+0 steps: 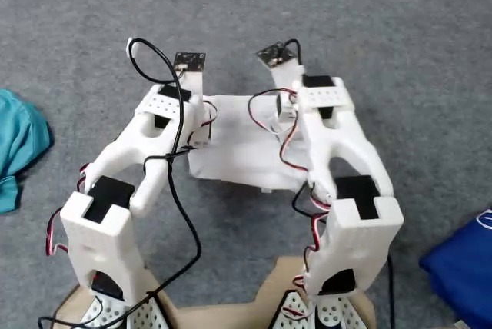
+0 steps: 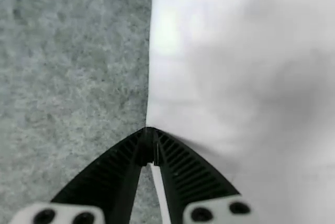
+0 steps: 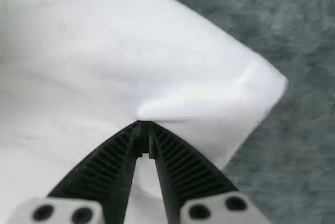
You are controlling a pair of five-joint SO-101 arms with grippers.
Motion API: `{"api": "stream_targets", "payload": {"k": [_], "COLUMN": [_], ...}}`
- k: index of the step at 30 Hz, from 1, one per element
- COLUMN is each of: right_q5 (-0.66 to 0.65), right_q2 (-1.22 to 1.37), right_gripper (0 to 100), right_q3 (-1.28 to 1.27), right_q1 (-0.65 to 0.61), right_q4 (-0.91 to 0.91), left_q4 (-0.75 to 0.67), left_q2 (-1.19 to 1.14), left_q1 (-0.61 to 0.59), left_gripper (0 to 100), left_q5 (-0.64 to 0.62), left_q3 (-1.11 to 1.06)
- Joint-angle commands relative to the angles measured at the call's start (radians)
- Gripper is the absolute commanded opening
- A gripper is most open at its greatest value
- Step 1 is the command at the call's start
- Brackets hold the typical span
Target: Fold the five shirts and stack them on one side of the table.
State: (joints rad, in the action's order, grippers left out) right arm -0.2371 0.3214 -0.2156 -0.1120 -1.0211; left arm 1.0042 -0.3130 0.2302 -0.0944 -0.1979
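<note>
A white shirt (image 1: 238, 152) lies partly folded on the grey carpet between the two arms. My left gripper (image 2: 149, 132) is shut on the shirt's edge (image 2: 230, 77), where white cloth meets carpet, and a thin strip of cloth shows between the fingers. In the high view this gripper (image 1: 196, 106) stands at the shirt's left edge. My right gripper (image 3: 145, 125) is shut on a raised fold of the white shirt (image 3: 131, 62) near a corner. From above it (image 1: 286, 106) stands at the shirt's right far side.
A teal shirt (image 1: 19, 144) lies crumpled at the table's left edge. A dark blue shirt (image 1: 461, 267) lies at the near right. Grey carpet (image 1: 369, 29) covers the far half of the table. Cables hang from both arms.
</note>
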Motion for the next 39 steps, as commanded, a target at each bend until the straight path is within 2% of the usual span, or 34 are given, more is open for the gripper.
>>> {"api": "stream_targets", "payload": {"k": [1, 9, 18, 23, 26, 30, 37, 39], "right_q5": [-0.038, -0.043, -0.06, -0.063, -0.063, -0.063, -0.057, -0.057], "right_q2": [-0.001, -0.022, -0.268, -0.412, -0.464, -0.521, -0.562, -0.535], "right_gripper": [0.7, 0.7, 0.9, 0.8, 0.7, 0.7, 0.9, 0.9], "right_q3": [-0.001, 0.051, 0.061, 0.058, 0.033, -0.099, -0.395, -0.438], "right_q1": [0.065, 0.022, -0.056, -0.084, -0.088, -0.088, -0.082, -0.079], "right_q4": [0.023, -0.054, -0.138, -0.203, -0.242, -0.229, 0.008, 0.055], "left_q4": [-0.011, 0.009, 0.226, 0.376, 0.396, 0.33, -0.009, -0.061], "left_q2": [0.027, 0.042, 0.099, 0.179, 0.249, 0.367, 0.461, 0.461], "left_q1": [-0.038, -0.063, -0.054, 0.029, 0.081, 0.137, 0.146, 0.147], "left_gripper": [2, 2, 2, 2, 2, 2, 2, 2], "left_q5": [0.031, 0.037, 0.037, 0.014, -0.009, -0.04, -0.035, -0.034], "left_q3": [0.0, 0.038, 0.255, 0.292, 0.233, 0.066, -0.296, -0.365]}}
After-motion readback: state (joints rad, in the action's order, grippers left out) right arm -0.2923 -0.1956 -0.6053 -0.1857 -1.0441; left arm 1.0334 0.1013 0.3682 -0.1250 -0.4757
